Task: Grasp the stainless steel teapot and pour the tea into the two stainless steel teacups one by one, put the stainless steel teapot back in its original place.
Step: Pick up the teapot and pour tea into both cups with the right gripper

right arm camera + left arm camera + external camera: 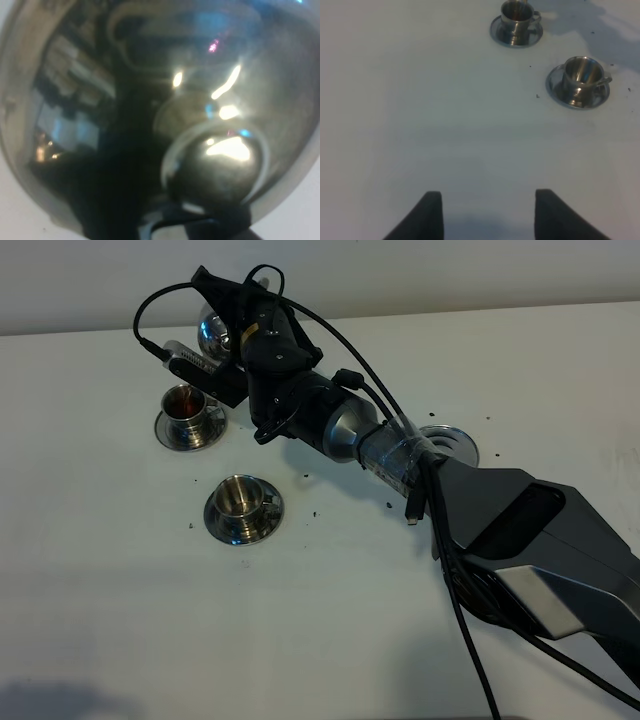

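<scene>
My right gripper reaches across to the far left and is shut on the stainless steel teapot, holding it in the air just behind the far teacup. Most of the pot is hidden by the wrist. In the right wrist view the pot's shiny dome and its lid knob fill the frame. The far teacup holds reddish tea; it also shows in the left wrist view. The near teacup looks empty. Both stand on saucers. The round steel disc lies bare, half hidden behind the right arm. My left gripper is open over bare table.
The white table carries small dark specks around the cups and the disc. The right arm's body and cables lie across the right half. The table's far edge meets a pale wall.
</scene>
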Robot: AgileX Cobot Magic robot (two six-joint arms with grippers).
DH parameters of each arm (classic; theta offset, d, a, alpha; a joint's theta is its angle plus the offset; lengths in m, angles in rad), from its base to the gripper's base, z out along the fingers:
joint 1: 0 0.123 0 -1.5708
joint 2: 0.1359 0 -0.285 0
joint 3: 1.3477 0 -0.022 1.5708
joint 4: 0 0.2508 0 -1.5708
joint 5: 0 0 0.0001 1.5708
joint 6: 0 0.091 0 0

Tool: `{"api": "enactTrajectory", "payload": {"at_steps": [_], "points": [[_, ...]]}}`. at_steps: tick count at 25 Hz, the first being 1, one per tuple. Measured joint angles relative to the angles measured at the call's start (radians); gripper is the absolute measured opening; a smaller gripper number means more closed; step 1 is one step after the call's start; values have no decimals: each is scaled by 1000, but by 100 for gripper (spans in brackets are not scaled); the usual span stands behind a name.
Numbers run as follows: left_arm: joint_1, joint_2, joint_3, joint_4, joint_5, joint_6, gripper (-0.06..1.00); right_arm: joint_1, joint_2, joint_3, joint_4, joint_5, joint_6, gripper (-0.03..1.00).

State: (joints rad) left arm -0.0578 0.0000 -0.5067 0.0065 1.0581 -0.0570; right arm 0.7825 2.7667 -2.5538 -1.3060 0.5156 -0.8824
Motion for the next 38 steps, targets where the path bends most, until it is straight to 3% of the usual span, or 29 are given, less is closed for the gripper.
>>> {"api": "enactTrajectory", "payload": {"at_steps": [8, 20, 27, 38], "points": [[0, 0, 0, 0, 0, 1, 45, 0, 0, 0, -1, -7, 1, 18], [0, 0, 0, 0, 0, 0, 45, 0, 0, 0, 236, 135, 82, 18], [0, 0, 0, 0, 0, 0, 45, 0, -40, 0, 390, 292, 107, 18], [0, 0, 0, 0, 0, 0, 45, 0, -145, -2, 738, 578, 141, 18]]}}
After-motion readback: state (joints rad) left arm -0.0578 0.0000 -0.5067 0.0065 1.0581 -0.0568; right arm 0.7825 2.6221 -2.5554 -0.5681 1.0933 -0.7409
